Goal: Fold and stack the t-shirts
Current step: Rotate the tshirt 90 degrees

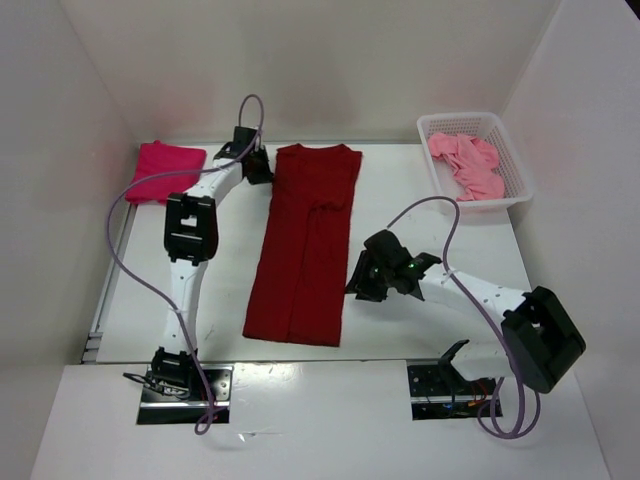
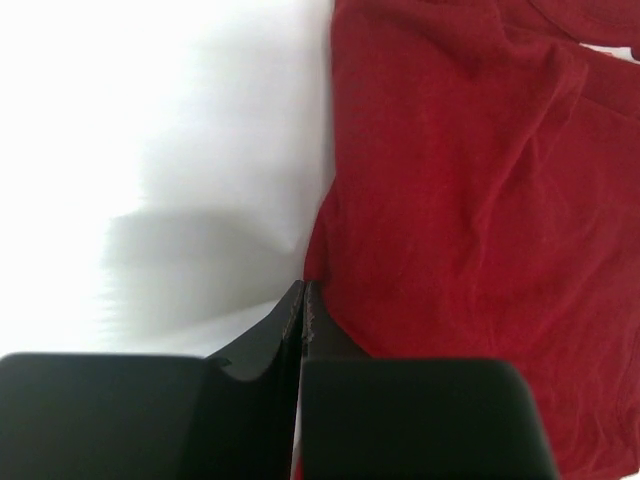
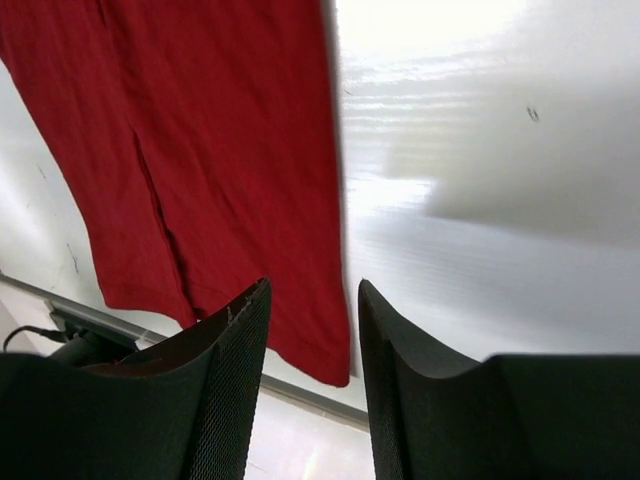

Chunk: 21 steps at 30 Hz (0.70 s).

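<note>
1. Left fingers point(image 2: 272, 340) clenched, tips at the dark red shirt point(image 1: 305, 240)'s left edge, far end; no cloth visibly pinched. Right fingers point(image 3: 235, 345) released over its right edge, near end.
2. That dark red shirt lies as a long strip mid-surface point(image 1: 420, 200). Uneven grabs would skew the fold.
3. Crimson-pink shirt point(image 1: 165, 170), folded at the far-left corner: the left arm could drag it.
4. Light pink shirt point(image 1: 468, 165), crumpled in the basket point(image 1: 462, 119) at the far-right corner: may snag on the mesh.

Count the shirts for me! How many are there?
3. The crimson-pink shirt is folded at the far left, the dark red shirt lies spread in the middle, and the light pink shirt is crumpled in the white basket at far right. More could hide under it.
</note>
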Each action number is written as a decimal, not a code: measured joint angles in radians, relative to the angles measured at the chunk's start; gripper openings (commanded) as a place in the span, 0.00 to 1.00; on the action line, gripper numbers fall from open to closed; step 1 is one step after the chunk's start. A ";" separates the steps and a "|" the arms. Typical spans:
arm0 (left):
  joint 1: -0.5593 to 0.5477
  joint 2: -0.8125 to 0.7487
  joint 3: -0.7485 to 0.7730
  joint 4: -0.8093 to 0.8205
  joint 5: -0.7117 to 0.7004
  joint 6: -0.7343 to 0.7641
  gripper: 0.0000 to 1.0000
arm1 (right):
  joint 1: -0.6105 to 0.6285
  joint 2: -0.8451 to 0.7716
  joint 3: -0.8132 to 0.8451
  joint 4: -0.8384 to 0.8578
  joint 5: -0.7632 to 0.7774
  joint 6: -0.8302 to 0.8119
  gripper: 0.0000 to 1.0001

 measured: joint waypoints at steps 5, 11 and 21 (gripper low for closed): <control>0.083 -0.100 -0.175 0.051 -0.021 -0.020 0.16 | 0.000 0.054 0.024 0.012 -0.023 -0.045 0.48; 0.103 -0.229 -0.356 0.113 0.001 -0.048 0.85 | 0.000 0.101 0.044 0.017 -0.053 -0.084 0.49; 0.099 -0.816 -0.998 0.072 0.082 -0.067 0.47 | 0.003 0.075 -0.070 0.056 -0.144 -0.093 0.49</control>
